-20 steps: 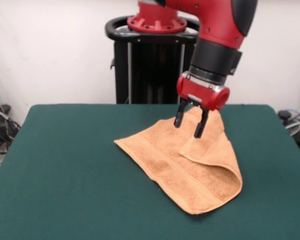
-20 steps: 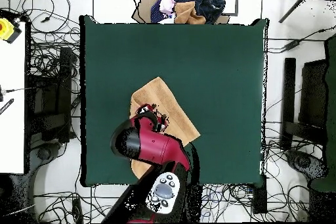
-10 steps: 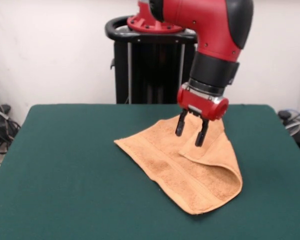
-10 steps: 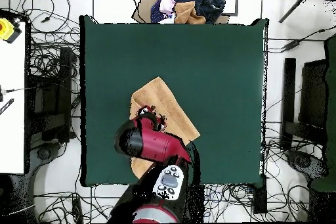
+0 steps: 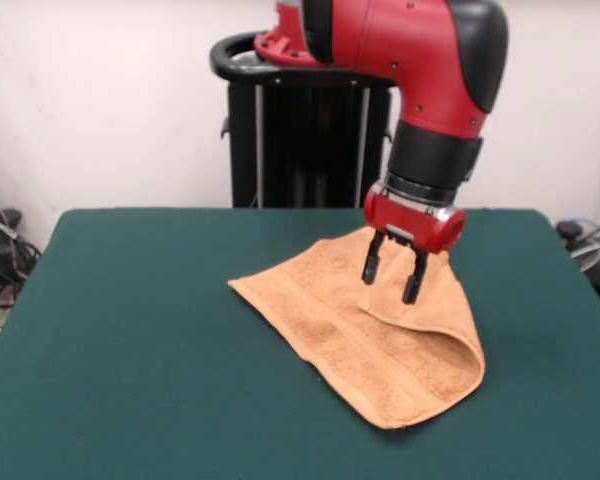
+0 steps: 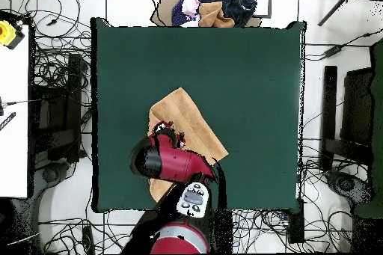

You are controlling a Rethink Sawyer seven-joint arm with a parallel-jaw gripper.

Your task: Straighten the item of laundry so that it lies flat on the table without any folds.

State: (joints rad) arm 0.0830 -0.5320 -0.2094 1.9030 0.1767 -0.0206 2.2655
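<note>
The folded towel (image 5: 370,340) lies on the green table (image 5: 130,350) toward its right part in the front view, directly under the gripper (image 5: 392,272), which points down with fingers apart, holding nothing.

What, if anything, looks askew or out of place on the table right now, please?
The towel is not flat: one corner is folded back over its middle, leaving a doubled flap beneath the open pincer. It also lies diagonally to the table edges.
</note>
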